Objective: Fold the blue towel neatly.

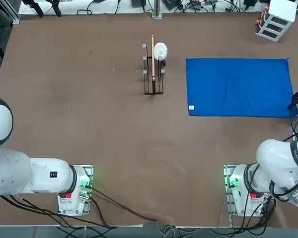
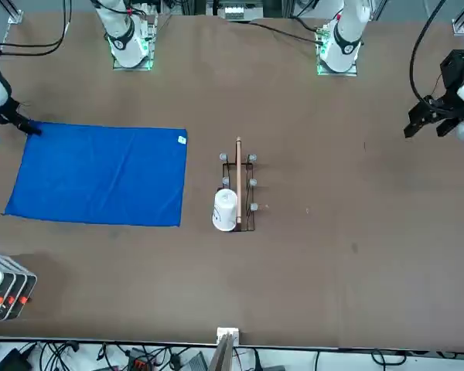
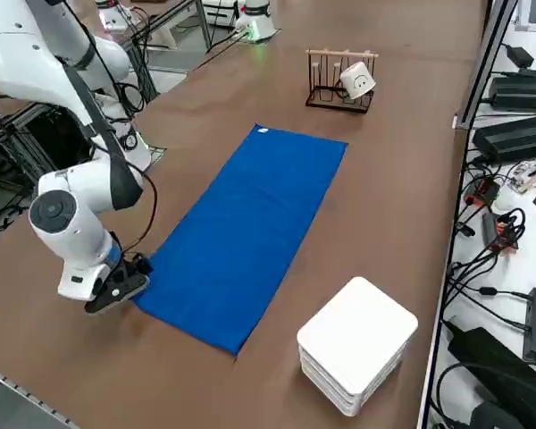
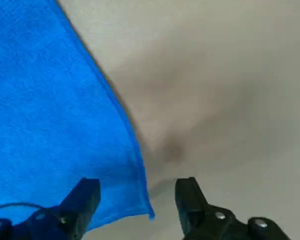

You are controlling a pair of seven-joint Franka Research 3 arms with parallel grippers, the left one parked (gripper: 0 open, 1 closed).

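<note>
No writing can be read anywhere; the only label is a small white tag (image 1: 191, 107) (too small to make out) at one corner of the blue towel (image 1: 238, 87). The towel, a nubby-looking rectangle, lies spread flat on the matte brown table (image 1: 89, 114). At the corner nearest the working arm, the right gripper (image 4: 138, 196) sits low, its black fingers (image 4: 85, 196) parted astride the hemmed corner, clamping nothing.

The right arm reaches out low over the counter (image 3: 402, 179), wrist bent downward. Its right gripper (image 4: 138, 196) sits just above the surface, fingers (image 4: 85, 197) spread apart with nothing between them, straddling a cloth corner.
</note>
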